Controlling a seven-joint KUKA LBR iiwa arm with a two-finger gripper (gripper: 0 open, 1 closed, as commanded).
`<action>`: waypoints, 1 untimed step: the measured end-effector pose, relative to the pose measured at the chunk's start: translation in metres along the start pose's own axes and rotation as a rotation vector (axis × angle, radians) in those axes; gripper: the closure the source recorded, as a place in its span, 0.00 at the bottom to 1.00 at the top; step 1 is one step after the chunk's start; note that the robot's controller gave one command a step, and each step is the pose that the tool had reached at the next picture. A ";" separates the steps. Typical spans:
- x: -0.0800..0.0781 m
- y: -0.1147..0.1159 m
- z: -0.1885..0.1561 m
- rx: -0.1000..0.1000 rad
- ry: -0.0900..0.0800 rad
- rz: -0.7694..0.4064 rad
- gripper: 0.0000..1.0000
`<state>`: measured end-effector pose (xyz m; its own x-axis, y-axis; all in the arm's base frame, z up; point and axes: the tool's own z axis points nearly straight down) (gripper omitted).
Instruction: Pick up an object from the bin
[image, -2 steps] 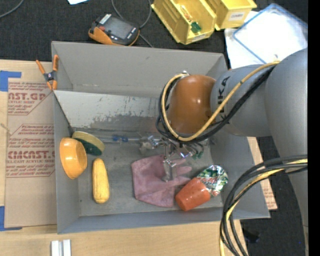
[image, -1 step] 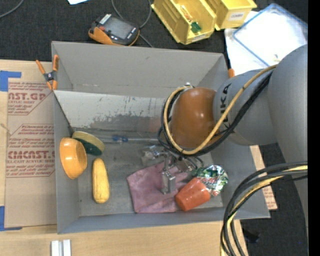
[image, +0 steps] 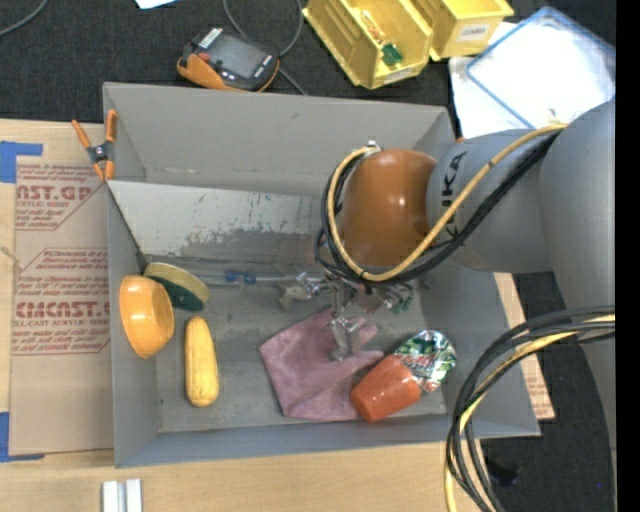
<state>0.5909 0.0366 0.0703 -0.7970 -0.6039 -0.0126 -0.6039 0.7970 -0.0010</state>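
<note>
Pink cloth (image: 305, 375) in the grey bin (image: 200, 140) lies under the hand (image: 345, 335), whose spread I cannot tell; red cup (image: 385, 392) alongside.

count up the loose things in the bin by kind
orange bowl: 1
yellow corn cob: 1
green and cream disc: 1
pink cloth: 1
red-orange plastic piece: 1
crinkled foil wrapper: 1
thin blue stick: 1
total: 7
small grey bits past the cloth are too unclear to count
</note>
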 end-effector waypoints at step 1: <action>0.012 0.020 -0.004 -0.003 -0.003 0.155 0.00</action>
<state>0.5694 0.0457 0.0742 -0.8807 -0.4735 -0.0155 -0.4736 0.8807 0.0044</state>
